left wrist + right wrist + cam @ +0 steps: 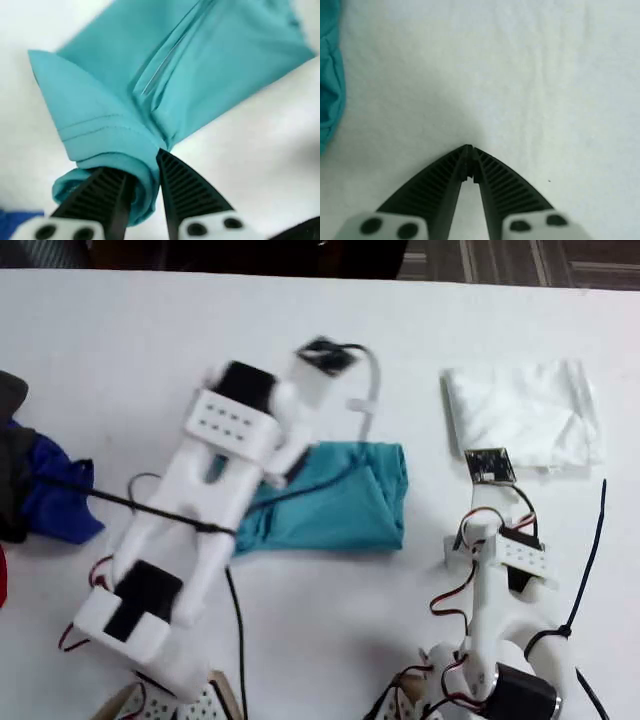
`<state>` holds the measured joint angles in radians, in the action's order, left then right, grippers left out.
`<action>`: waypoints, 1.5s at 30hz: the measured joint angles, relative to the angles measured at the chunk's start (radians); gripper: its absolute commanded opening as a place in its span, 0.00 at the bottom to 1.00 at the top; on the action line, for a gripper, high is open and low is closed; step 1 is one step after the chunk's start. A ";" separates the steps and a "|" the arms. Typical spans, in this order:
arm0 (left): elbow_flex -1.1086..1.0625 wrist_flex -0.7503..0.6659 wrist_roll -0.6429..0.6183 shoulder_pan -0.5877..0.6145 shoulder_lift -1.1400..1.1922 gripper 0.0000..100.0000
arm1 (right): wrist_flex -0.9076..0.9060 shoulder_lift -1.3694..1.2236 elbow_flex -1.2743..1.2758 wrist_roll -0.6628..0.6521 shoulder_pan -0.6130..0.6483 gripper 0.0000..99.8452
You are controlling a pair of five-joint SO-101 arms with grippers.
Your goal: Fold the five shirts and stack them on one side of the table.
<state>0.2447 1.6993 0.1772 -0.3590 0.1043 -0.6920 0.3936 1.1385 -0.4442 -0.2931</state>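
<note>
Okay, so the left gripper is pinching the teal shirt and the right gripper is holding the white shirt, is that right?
Not quite. The left gripper does pinch the teal shirt, but the right gripper holds nothing: the right wrist view shows its jaws shut tip to tip with no cloth between them. The white shirt lies folded on the table, as the high view shows.

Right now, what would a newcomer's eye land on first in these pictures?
The teal shirt mid-table, with a bunched edge of it pinched in the left end effector. Next, a folded white shirt lies at the far right, and a heap of blue and dark clothes sits at the left edge.
</note>
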 measured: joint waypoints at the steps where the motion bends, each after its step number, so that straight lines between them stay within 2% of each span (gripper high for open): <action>1: 0.005 -0.017 0.000 -0.028 0.000 0.03 | 0.000 0.000 0.000 0.000 0.000 0.02; 9: 0.006 -0.196 0.000 -0.135 0.000 0.03 | 0.000 0.000 0.000 0.000 0.000 0.02; 20: 0.008 -0.282 -0.015 -0.215 0.109 0.03 | 0.000 0.000 0.000 0.000 -0.002 0.02; 27: 0.008 -0.359 -0.049 -0.221 0.117 0.03 | 0.002 0.000 0.000 0.000 -0.003 0.02; 29: 0.008 -0.364 -0.052 -0.222 0.117 0.05 | 0.002 0.000 0.000 0.000 -0.003 0.02; 33: 0.008 -0.365 -0.054 -0.222 0.117 0.19 | 0.002 0.000 0.000 0.000 -0.003 0.02; 35: 0.008 -0.365 -0.054 -0.222 0.117 0.22 | 0.002 0.000 0.000 0.000 -0.003 0.02; 42: 0.068 -0.338 -0.054 -0.192 0.117 0.20 | 0.002 0.000 0.000 0.000 -0.003 0.02; 43: 0.091 -0.313 -0.054 -0.178 0.117 0.18 | 0.002 0.000 0.000 0.000 -0.003 0.02; 45: 0.138 -0.252 -0.054 -0.147 0.117 0.05 | 0.002 0.000 0.000 0.000 -0.003 0.02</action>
<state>0.3828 1.4477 0.1235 -0.5063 0.2209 -0.6905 0.3936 1.1385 -0.4442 -0.2961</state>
